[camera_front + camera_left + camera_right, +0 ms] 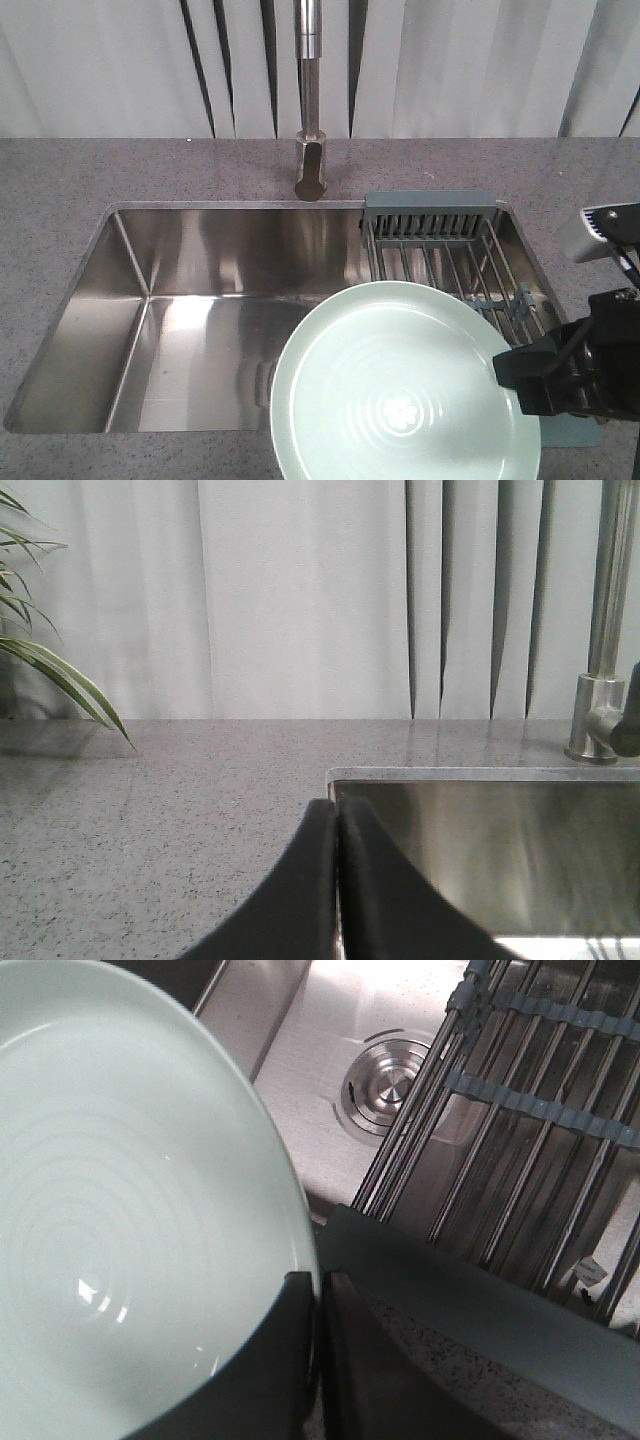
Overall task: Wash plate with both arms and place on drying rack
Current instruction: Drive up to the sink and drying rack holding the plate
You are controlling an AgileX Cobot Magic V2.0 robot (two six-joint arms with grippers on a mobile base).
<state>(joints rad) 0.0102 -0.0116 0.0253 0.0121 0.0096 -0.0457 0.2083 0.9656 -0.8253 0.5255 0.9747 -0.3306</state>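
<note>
The pale mint-green plate (400, 390) hangs above the sink's front right part, tilted, its rings and centre emblem facing up. My right gripper (522, 375) is shut on the plate's right rim; in the right wrist view the plate (120, 1220) fills the left side and the two black fingers (320, 1295) pinch its edge. The drying rack (450, 260) of steel rods with a grey-blue slotted end piece spans the sink's right end, just behind and right of the plate. My left gripper (337, 815) is shut on nothing, held level in front of the sink's left part; it does not show in the front view.
The steel sink (200, 310) is sunk into a speckled grey counter (60, 190). A tall faucet (310, 100) stands at the back centre. The round drain strainer (385, 1072) lies in the basin under the rack's edge. A plant's leaves (40, 660) hang over the counter's left.
</note>
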